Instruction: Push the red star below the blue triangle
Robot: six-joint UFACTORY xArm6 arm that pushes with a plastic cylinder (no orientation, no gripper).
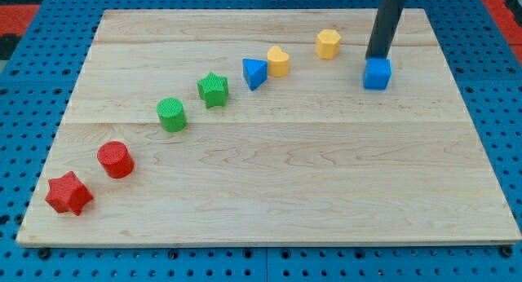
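my tip (377, 57) sits at the far right, touching the far edge of the blue cube (377, 73); it's a bare rod, holding nothing. red star (68, 193) near left corner of the wooden board (326, 176), well apart from the blue triangle (254, 72) far of centre.

My tip (376, 57) sits hidden behind the blue cube (377, 73).

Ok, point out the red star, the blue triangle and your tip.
red star (68, 192), camera view, centre of its top face.
blue triangle (254, 72), camera view, middle of its top face.
my tip (377, 57), camera view, rod's very end, just above the blue cube (377, 74).
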